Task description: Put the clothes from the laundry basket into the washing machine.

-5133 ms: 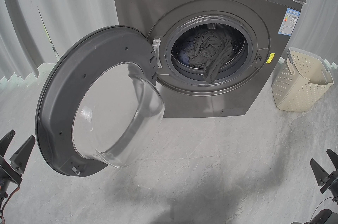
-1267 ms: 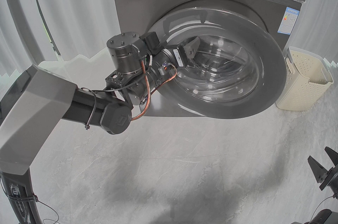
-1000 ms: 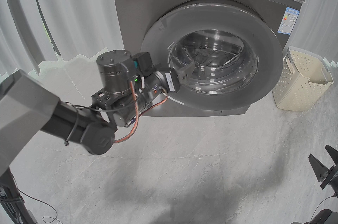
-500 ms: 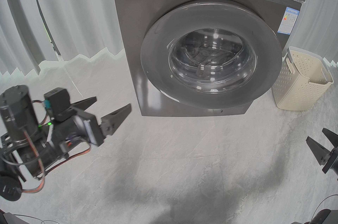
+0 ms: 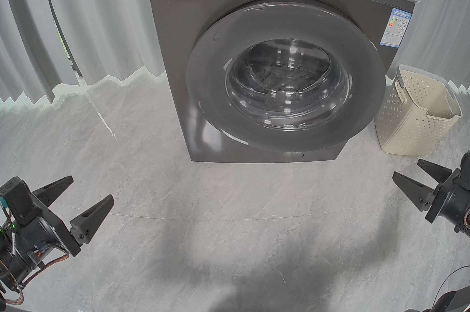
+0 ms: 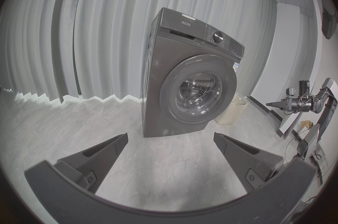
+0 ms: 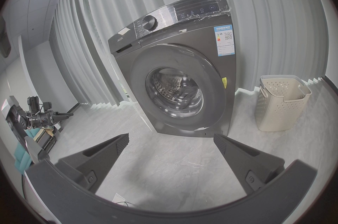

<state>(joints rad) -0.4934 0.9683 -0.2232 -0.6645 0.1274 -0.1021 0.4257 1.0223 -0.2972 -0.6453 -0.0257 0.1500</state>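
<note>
The grey washing machine (image 5: 169,19) stands ahead with its round door (image 5: 208,83) slightly ajar. Dark clothes (image 5: 286,79) lie in the drum behind the glass. A cream laundry basket (image 5: 399,124) sits on the floor to the machine's right, and no clothes show inside it. My left gripper (image 5: 91,187) hangs open and empty low at the left, well away from the machine (image 6: 165,70). At the right, near the basket (image 7: 278,112), my right gripper (image 5: 407,168) is open and empty too.
Pale curtains (image 5: 98,4) hang behind and beside the machine. Grey tiled floor (image 5: 245,229) spreads wide between both grippers and the machine's front.
The left arm swung the open door almost shut on the clothes, then drew back to the lower left with its gripper open. The right gripper rose a little. The head view shifted slightly.
</note>
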